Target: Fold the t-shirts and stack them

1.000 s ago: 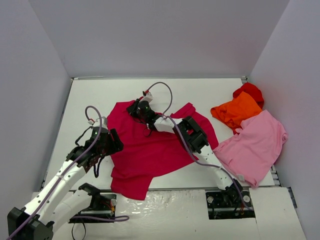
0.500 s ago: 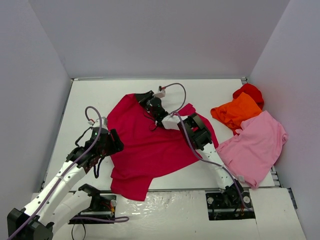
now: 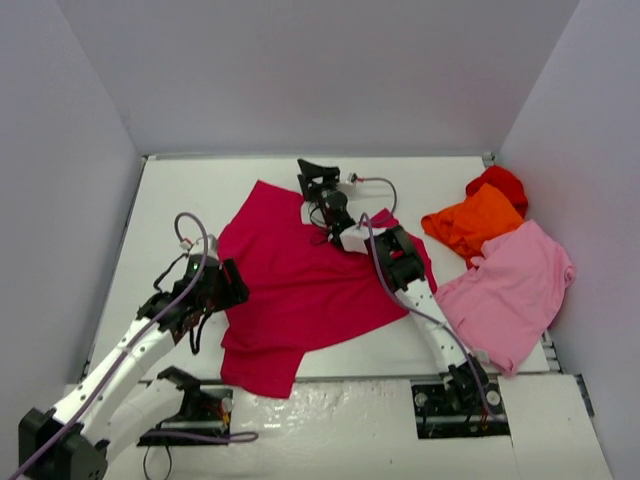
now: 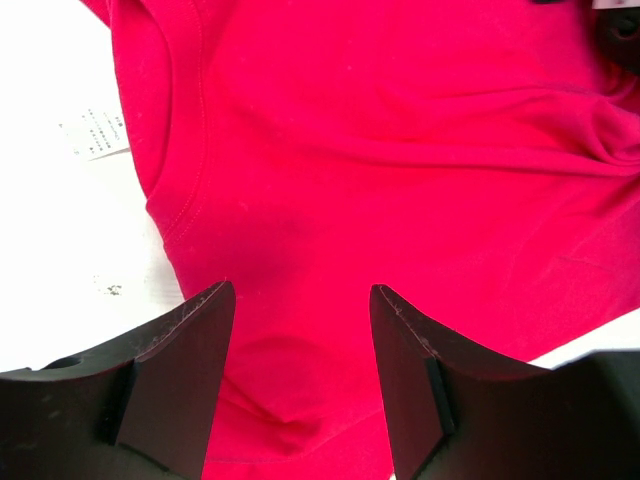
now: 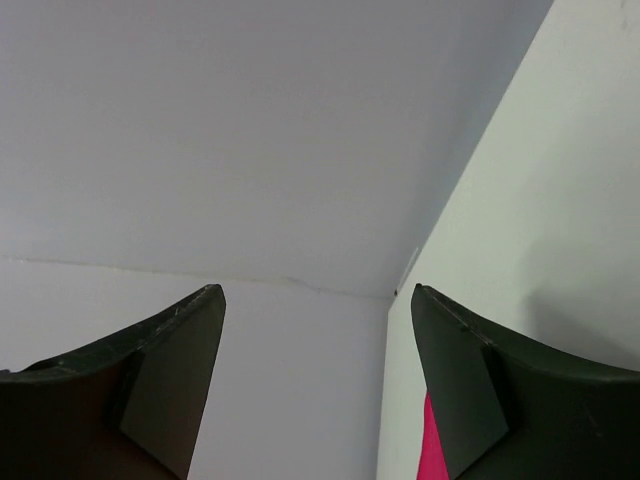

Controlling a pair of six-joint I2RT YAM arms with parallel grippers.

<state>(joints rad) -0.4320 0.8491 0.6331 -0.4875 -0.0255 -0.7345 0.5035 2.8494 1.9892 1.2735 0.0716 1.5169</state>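
The crimson t-shirt (image 3: pixel 300 290) lies spread out flat in the middle of the table. My left gripper (image 3: pixel 228 285) sits low over its left edge; in the left wrist view the jaws (image 4: pixel 300 300) stand apart over the crimson cloth (image 4: pixel 380 150), with a small wrinkle between them. My right gripper (image 3: pixel 315 172) is raised above the shirt's far edge, open and empty. In the right wrist view, between the open fingers (image 5: pixel 315 300), are only the walls, a strip of the white table and a sliver of crimson cloth (image 5: pixel 432 450). The pink t-shirt (image 3: pixel 510 290), orange t-shirt (image 3: pixel 470 222) and red t-shirt (image 3: pixel 500 183) lie crumpled at the right.
A white printed label (image 4: pixel 92 135) lies on the table beside the shirt's left edge. Grey walls close in the table at the left, back and right. The pink shirt reaches the table's near right edge (image 3: pixel 545 350).
My right gripper carried the crimson shirt's far part toward the back, then let go and opened. The shirt now lies flatter. The left arm has hardly moved.
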